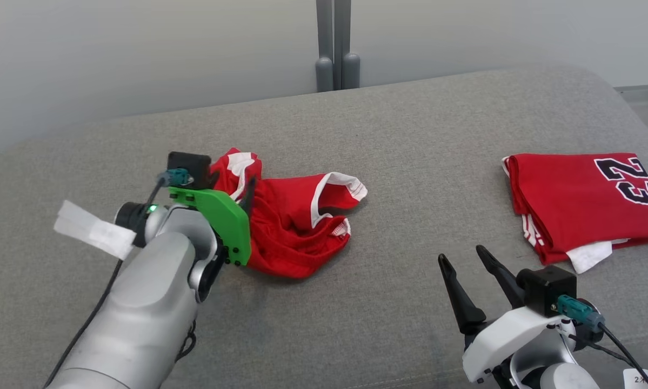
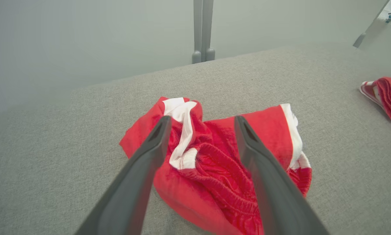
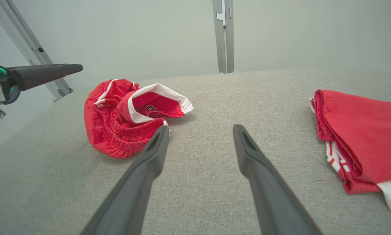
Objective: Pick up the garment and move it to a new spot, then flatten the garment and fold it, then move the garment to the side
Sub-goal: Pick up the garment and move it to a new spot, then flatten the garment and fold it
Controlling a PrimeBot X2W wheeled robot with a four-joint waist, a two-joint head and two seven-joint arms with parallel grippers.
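Note:
The garment is a crumpled red pair of shorts with white trim, lying left of centre on the grey cloth-covered table. My left gripper hovers just over its left part, open, with nothing between its fingers; the garment lies loose below them. In the head view the green wrist mount hides most of the left gripper. My right gripper stands open and empty near the front right, apart from the garment. The right wrist view has the right gripper over bare table.
A folded red jersey with a black number lies at the right edge, also seen as the jersey and the jersey. A grey post stands behind the table's far edge. Bare table lies between the two garments.

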